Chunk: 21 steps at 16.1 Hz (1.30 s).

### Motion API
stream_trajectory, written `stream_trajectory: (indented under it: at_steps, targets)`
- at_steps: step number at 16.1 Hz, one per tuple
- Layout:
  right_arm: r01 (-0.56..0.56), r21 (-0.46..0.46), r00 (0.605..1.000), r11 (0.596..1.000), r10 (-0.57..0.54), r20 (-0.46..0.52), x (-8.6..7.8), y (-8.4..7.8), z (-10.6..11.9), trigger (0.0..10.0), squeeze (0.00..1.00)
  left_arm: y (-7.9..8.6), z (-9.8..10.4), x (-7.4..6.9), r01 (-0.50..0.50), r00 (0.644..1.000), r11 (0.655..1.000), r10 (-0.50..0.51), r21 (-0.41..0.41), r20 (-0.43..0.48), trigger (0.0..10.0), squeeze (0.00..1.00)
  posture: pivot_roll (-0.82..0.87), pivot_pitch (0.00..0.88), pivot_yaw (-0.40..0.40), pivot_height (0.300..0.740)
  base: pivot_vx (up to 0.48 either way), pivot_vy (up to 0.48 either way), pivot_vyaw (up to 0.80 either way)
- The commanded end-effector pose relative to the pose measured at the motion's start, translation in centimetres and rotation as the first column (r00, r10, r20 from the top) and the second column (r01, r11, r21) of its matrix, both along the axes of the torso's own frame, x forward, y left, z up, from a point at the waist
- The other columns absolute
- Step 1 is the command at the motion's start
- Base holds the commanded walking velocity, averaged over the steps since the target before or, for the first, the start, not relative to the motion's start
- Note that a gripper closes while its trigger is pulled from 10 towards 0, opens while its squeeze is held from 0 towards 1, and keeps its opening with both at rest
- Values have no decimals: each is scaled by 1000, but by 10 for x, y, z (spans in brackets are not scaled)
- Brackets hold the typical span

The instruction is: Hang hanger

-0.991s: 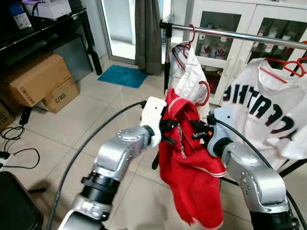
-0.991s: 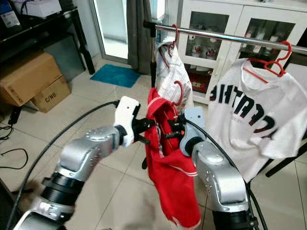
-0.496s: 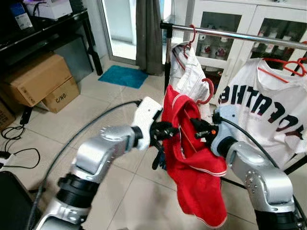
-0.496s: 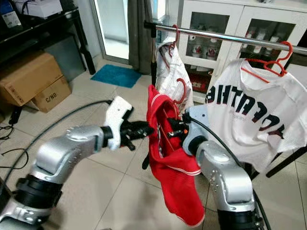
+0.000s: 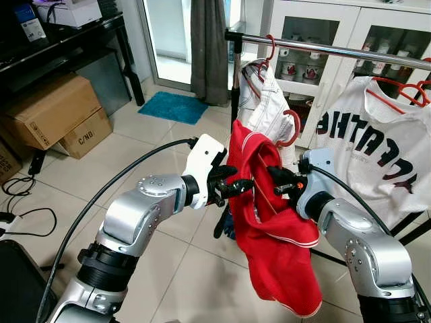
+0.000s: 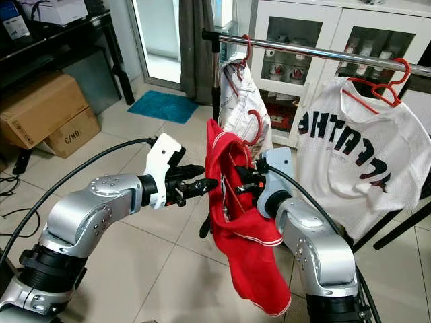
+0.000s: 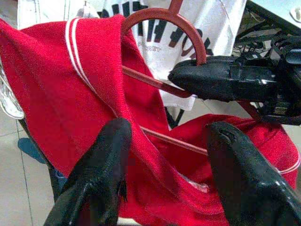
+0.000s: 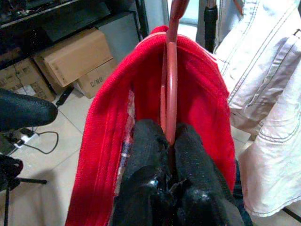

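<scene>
Rail (image 5: 350,51) is running across the upper right of the head views, in front of a white cabinet (image 5: 377,27). A white garment (image 5: 269,101) is hanging near its left end on a red hanger, and a lettered white shirt (image 5: 377,145) is hanging further right on another.

The right tool (image 8: 164,155) is pinching the red hanger (image 8: 170,84) at its neck, fingers closed tight on the wire just below the hook. The hanger is sitting below the rail, in front of the white garment and not yet hooked on. A red shirt (image 5: 276,235) is draping from it, sagging down toward the tiled floor (image 5: 135,148).

The left tool (image 5: 237,186) is reaching in from the left, its fingers (image 7: 101,174) spread apart and holding nothing. One finger is in front of the red cloth beside the white-striped collar; the other is standing apart over the hanger's lower bar. In the left wrist view the right tool's fingers are lying across the hanger just past them.

Cardboard boxes (image 5: 54,111) are sitting on the floor at left, and a blue mat (image 5: 174,106) is lying by the doorway beside a grey curtain (image 5: 207,47).
</scene>
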State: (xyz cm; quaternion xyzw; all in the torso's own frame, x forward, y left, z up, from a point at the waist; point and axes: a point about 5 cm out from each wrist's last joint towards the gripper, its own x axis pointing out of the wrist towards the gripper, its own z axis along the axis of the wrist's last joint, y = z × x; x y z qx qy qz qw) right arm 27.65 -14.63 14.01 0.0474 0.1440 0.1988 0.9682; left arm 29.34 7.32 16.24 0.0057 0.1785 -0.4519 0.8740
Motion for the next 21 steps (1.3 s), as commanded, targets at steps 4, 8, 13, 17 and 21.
stream_trajectory:
  at_steps: [4, 8, 13, 17, 21]
  targets:
    - [-11, 18, 999, 1000, 10, 54, 2, 1, 10, 10000, 0, 1, 1, -1, 5, 1000, 1000, -5, -7, -2, 10000, 1000, -95, 0, 51, 740, 0, 0, 0]
    - [-117, -24, 991, 993, 118, 64, -5, -5, 12, 10000, 0, 50, 5, 6, -77, 994, 997, 75, 30, 76, 10000, 1000, -98, 0, 44, 740, 0, 0, 0]
    - [-218, -107, 974, 970, 223, 44, -15, -13, 9, 10000, 0, 110, 7, 7, -178, 975, 977, 160, 113, 153, 10000, 1000, -102, 0, 49, 740, 0, 0, 0]
    - [-296, -152, 954, 943, 299, 1, -21, -20, 5, 10000, 0, 149, 1, 12, -313, 938, 922, 262, 228, 225, 10000, 1000, -106, 0, 29, 740, 0, 0, 0]
    - [-305, -123, 952, 944, 307, -3, -20, -22, 4, 10000, 0, 145, -5, 2, -296, 946, 931, 256, 212, 198, 10000, 1000, -89, 0, 25, 740, 0, 0, 0]
